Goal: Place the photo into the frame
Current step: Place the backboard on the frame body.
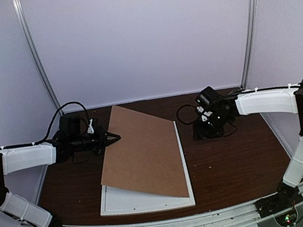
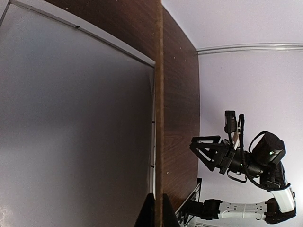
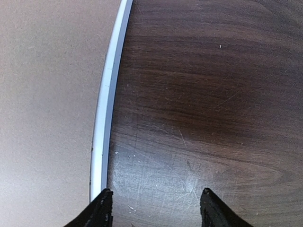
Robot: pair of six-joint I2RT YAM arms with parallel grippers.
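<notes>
Brown board (image 1: 146, 151) is clamped between the two tips of your left gripper (image 1: 109, 138), which are squeezed together on its left edge. That edge is up in the air, so the board leans like a ramp. Its right side seems to rest down on the frame (image 1: 148, 206). The frame is white and lies flat in the middle of the dark table (image 1: 232, 158), with its near part poking out from under the board. Your right gripper (image 3: 155, 208) has its tips apart with nothing between them. It hangs over bare table just beside the frame's right rail. You cannot see the photo anywhere, and no red sky shows. The bit of the frame's inside that peeks out is plain white, and I cannot tell if that is the photo's back or something else. So I think the job is not finished: the board is not lying flat yet, and whether the photo is inside is hidden. No words, labels or brand names can be read on anything.
</notes>
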